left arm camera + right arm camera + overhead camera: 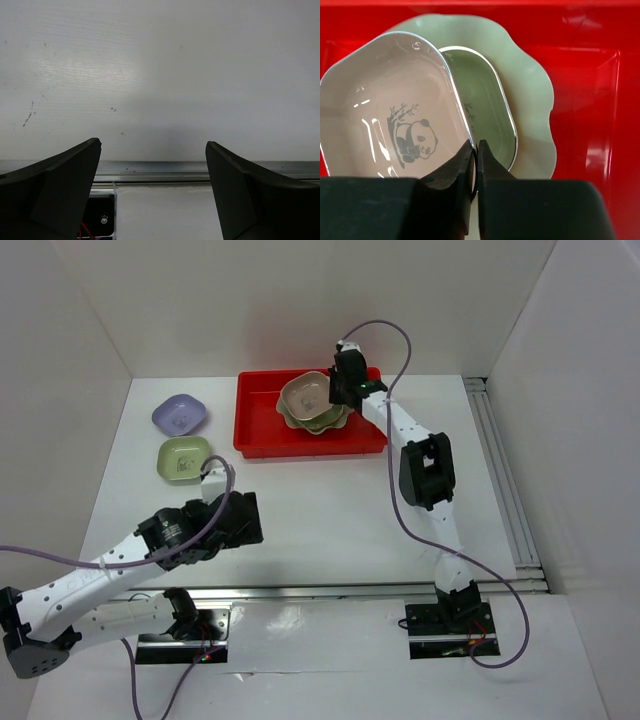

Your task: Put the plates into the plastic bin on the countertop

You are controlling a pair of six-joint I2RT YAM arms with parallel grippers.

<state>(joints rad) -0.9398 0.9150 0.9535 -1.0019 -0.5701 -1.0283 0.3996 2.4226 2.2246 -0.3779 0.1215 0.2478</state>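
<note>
The red plastic bin [262, 430] stands at the back of the white countertop [330, 510]. In it lies the large pale green scalloped dish [532, 85] with a small green dish [487, 100] on it. My right gripper [476, 150] is shut on the rim of the brownish-pink panda dish [385, 105], held tilted over the stack; it also shows in the top view [305, 393]. A lavender dish [180, 415] and a green dish [184, 459] lie left of the bin. My left gripper [152, 150] is open and empty, raised well above the near countertop. The yellow dishes are not visible.
A metal rail [330, 591] runs along the near edge and another rail [505, 480] along the right side. White walls [70, 390] enclose the countertop. The right arm's links [425, 475] reach across the right half toward the bin.
</note>
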